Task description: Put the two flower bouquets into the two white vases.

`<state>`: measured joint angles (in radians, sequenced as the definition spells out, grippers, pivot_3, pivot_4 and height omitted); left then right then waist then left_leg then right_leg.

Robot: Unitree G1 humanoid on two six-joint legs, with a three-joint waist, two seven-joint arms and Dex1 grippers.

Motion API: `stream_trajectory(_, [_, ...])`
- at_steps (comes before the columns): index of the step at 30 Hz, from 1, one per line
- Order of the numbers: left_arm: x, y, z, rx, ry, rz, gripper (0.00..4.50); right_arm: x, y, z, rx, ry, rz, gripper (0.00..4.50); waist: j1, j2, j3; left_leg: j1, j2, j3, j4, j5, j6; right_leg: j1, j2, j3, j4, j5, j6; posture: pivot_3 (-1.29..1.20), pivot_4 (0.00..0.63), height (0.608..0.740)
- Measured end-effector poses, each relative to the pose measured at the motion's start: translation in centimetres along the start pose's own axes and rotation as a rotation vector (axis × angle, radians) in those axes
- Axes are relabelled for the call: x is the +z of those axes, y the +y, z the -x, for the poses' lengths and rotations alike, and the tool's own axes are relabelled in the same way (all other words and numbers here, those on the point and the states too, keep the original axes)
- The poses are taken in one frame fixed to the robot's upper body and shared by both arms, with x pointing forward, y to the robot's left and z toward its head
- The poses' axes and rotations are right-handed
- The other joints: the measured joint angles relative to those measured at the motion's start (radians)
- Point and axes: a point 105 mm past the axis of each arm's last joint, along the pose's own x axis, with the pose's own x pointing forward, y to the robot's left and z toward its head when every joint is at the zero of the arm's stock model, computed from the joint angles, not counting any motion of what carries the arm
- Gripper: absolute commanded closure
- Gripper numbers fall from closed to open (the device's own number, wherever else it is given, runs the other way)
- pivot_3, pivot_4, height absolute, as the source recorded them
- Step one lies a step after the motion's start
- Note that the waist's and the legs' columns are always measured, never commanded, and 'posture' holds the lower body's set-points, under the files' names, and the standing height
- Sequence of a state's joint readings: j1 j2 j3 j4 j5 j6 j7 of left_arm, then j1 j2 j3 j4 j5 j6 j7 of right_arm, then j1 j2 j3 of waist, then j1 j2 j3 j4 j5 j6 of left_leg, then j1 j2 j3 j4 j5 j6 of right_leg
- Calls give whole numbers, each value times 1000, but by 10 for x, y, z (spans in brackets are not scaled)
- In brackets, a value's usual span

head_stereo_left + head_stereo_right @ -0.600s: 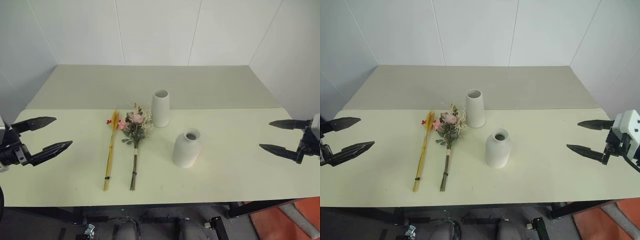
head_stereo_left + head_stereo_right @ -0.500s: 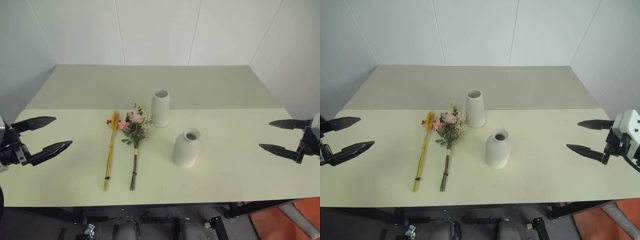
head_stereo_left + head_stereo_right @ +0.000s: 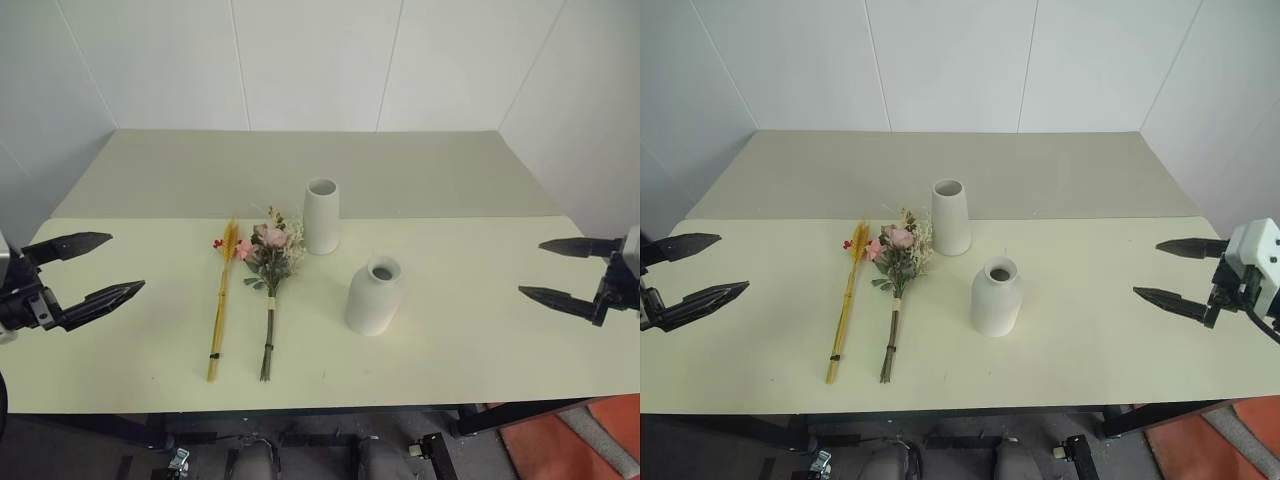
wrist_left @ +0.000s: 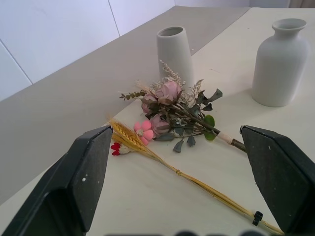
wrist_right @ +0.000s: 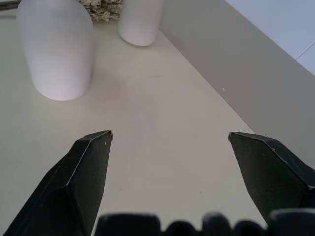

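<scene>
**Both bouquets flat on the desk, vases empty, nothing begun**

At our far left, our left hand (image 3: 88, 268) hangs above the desk's (image 3: 480, 340) left edge, its two fingers spread wide with nothing between them. Next comes the wheat-like bunch (image 3: 220, 312), lying flat with its heads toward the back wall and its stem ends toward the near edge. Just beside it, apart by a narrow strip, lies the rose bouquet (image 3: 270, 268), set the same way. Its blooms sit close against the foot of the tall narrow vase (image 3: 321, 216), which stands upright behind them. The rounded vase (image 3: 373, 297) stands nearer and further right, well apart from both bunches. Our right hand (image 3: 568, 271) hovers at the desk's right edge, fingers likewise wide and empty.

We judge the task unstarted: both vases are empty, both placements remain. There is open room on each side of the things and broad bare surface at right. The stem ends lie fairly near the front edge.
</scene>
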<state>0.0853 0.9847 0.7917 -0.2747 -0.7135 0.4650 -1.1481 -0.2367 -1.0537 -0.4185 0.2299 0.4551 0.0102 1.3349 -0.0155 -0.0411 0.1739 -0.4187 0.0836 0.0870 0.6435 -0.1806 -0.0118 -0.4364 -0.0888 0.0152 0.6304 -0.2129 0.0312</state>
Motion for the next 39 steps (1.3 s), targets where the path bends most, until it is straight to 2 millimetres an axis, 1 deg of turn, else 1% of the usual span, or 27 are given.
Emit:
stream_trajectory(5, [3, -7, -9, 52, 9, 36, 0, 8, -1, -2, 20, -10, 14, 29, 1, 0, 0, 0, 0, 0, 0, 0, 0, 0, 0, 0, 0, 0, 1, 0, 150, 740])
stream_trajectory(8, [-1, -11, -21, 109, 66, 45, 0, 19, 2, -4, 51, -24, 41, 29, 3, 0, 0, 1, 0, -1, 0, 0, 0, 1, 0, 0, 0, 1, 1, 0, 150, 740])
stream_trajectory(10, [-9, -11, -37, 162, 131, 49, 0, 27, 4, -8, 68, -42, 59, 29, 7, 0, 0, 3, -1, -1, 0, 0, 0, 4, 0, 0, 0, 0, 1, 0, 150, 740])
stream_trajectory(11, [-13, -10, -49, 189, 163, 59, 0, 33, 5, -11, 75, -50, 73, 29, 9, 0, 0, 5, -1, -1, 0, 0, 0, 6, 0, 0, 0, 0, 1, 0, 150, 740])
stream_trajectory(14, [-15, 1, -81, 288, 206, 118, 0, 45, 7, -19, 79, -56, 101, 29, 17, -1, 0, 8, -1, -3, 1, 0, 0, 11, 0, 0, -1, 1, 2, 0, 150, 740])
stream_trajectory(15, [-18, 7, -91, 330, 231, 156, 0, 49, 8, -22, 85, -56, 108, 29, 20, -1, 0, 11, -2, -3, 1, 0, 0, 13, 0, 0, -1, 1, 2, 0, 150, 740])
stream_trajectory(17, [-25, 14, -105, 378, 291, 237, 0, 54, 12, -26, 103, -56, 116, 29, 19, -1, 0, 10, -2, -3, 1, 0, 0, 13, 0, 0, -1, 1, 3, 0, 150, 740])
stream_trajectory(18, [-29, 15, -114, 387, 328, 291, 0, 56, 13, -28, 111, -55, 113, 29, 19, -2, 0, 10, -2, -3, 1, 0, 0, 13, 0, 0, -1, 1, 3, 0, 150, 740])
stream_trajectory(20, [-30, 12, -127, 366, 395, 352, 0, 61, 15, -31, 127, -52, 125, 29, 14, -3, 1, 8, -3, -4, 1, 0, 0, 12, 0, 0, -2, 1, 3, 0, 150, 740])
stream_trajectory(22, [-29, 9, -135, 355, 440, 386, 0, 67, 17, -34, 144, -48, 144, 29, 11, -3, 1, 8, -3, -5, 1, 0, 0, 12, 0, 0, -2, 1, 3, 0, 150, 740])
stream_trajectory(24, [-33, 10, -139, 370, 508, 419, 0, 72, 20, -37, 161, -50, 160, 29, 7, -3, 1, 8, -4, -6, 1, 0, 0, 12, 0, 0, -2, 1, 3, 0, 150, 740])
stream_trajectory(29, [-57, 3, -143, 332, 651, 501, 0, 81, 24, -39, 177, -54, 167, 29, 1, -3, 1, 8, -4, -7, 1, 0, 0, 12, 0, 0, -1, 1, 3, 0, 150, 740])
stream_trajectory(34, [-72, -2, -147, 327, 715, 528, 0, 84, 26, -40, 189, -55, 173, 29, 3, -3, 1, 8, -5, -7, 1, 0, 0, 12, -1, 0, -2, 1, 3, 0, 150, 740])
stream_trajectory(37, [-81, -11, -154, 300, 747, 561, 0, 87, 26, -40, 188, -63, 181, 29, 4, -4, 2, 8, -5, -7, 1, 0, 0, 12, -1, 0, -1, 2, 3, 0, 150, 740])
stream_trajectory(39, [-86, -13, -156, 297, 767, 573, 0, 88, 26, -40, 188, -64, 183, 29, 4, -4, 2, 7, -5, -7, 1, 0, 0, 12, -1, -1, -2, 2, 3, 0, 150, 740])
